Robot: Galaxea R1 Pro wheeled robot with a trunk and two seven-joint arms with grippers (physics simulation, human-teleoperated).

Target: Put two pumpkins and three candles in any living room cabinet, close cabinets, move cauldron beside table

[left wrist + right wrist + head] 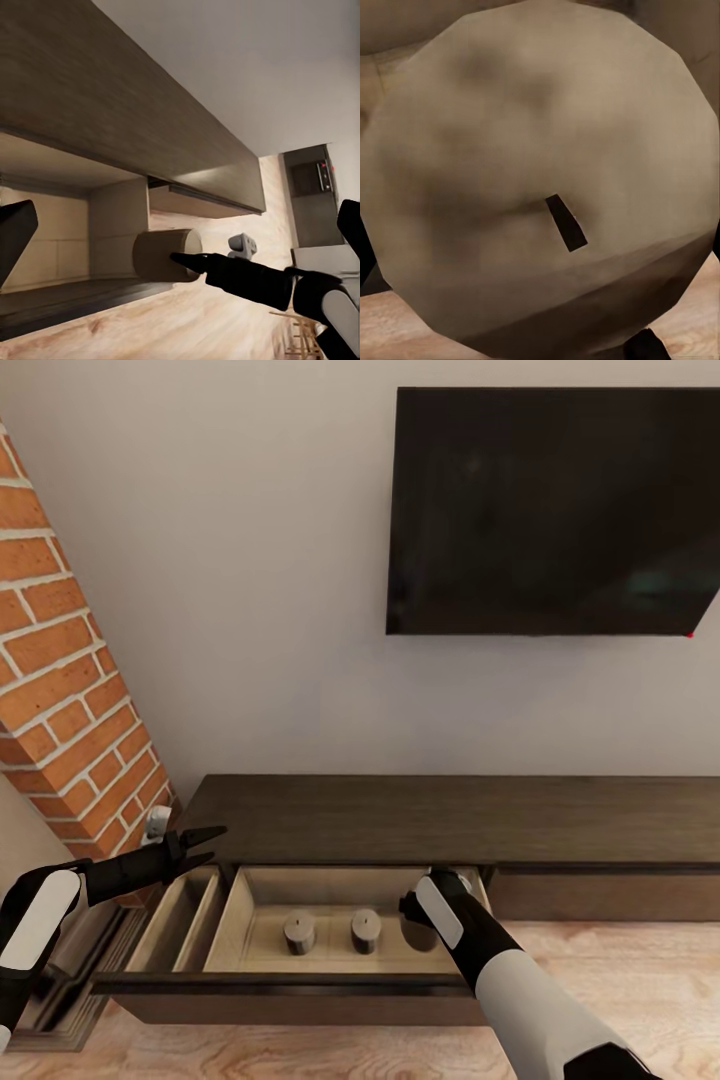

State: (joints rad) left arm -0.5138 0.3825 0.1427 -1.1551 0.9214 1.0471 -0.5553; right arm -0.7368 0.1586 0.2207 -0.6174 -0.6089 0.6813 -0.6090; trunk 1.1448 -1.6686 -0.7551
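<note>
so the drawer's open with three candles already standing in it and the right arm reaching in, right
Not quite: the head view shows two candles standing in the open drawer, not three. The right gripper is reaching in, and the right wrist view has a third candle close up.

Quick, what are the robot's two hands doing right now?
Left gripper: open, holding nothing.
Right gripper: shut on a candle, over the open drawer.

No readable text, labels, brands or numbers showing anywhere. Black wall-mounted flat screen (550, 510) showing blank. Dark-brown wooden low cabinet (450, 820) and stubby beige-grey candles (299, 933) bearing no markings.
</note>
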